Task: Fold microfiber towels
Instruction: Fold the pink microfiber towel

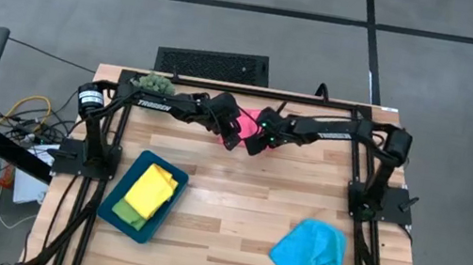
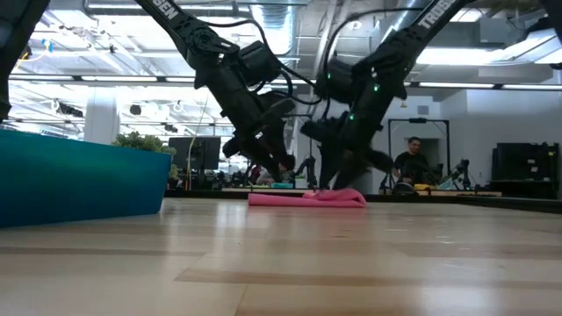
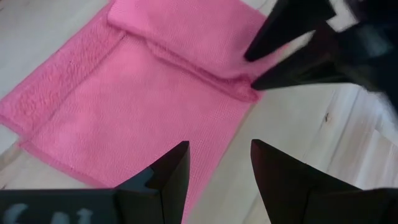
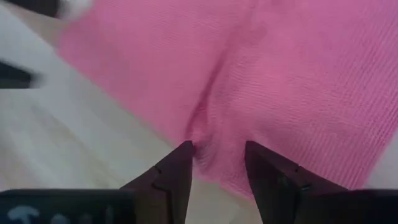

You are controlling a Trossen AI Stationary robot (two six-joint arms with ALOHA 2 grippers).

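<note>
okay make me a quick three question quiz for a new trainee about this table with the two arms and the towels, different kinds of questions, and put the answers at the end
1. True or false: the light blue towel lies folded inside the teal tray.
2. Which towel are both grippers working on? A) yellow B) pink C) light blue
3. Fill in: the yellow towel sits in the ____.

Key
1. False: it lies crumpled on the table, on the right arm's side.
2. B: the left gripper and right gripper meet at the pink towel at the far middle.
3. Teal tray, on top of a green towel.
</note>
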